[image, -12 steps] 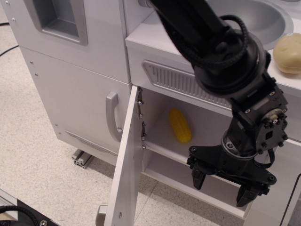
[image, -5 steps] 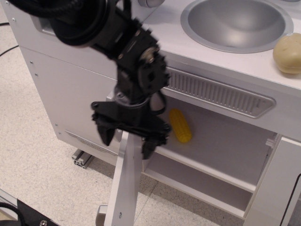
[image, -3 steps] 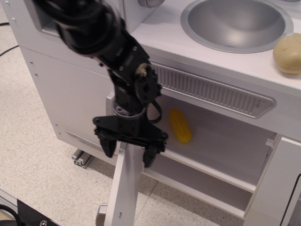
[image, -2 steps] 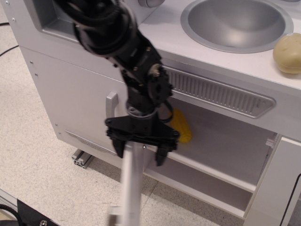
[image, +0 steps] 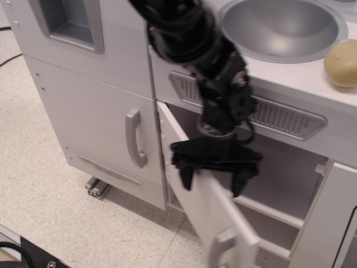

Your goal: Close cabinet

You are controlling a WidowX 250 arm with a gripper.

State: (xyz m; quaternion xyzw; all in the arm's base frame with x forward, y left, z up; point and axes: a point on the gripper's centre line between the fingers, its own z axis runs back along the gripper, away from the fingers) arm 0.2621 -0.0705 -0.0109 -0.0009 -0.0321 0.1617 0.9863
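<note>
Observation.image showed the black pincer (image: 212,180) spread open, gripping nothing, one finger on either side of the white cabinet door (image: 202,211), which stood ajar and blurred just below.

Cabinet door (image: 211,202) btwn fingers (image: 186,180), below sink (image: 284,28)

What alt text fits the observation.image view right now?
A black robot gripper, jaws open, straddles the top edge of a half-open white cabinet door on a toy kitchen unit. On the counter above are a metal sink bowl and a beige rounded object.
</note>
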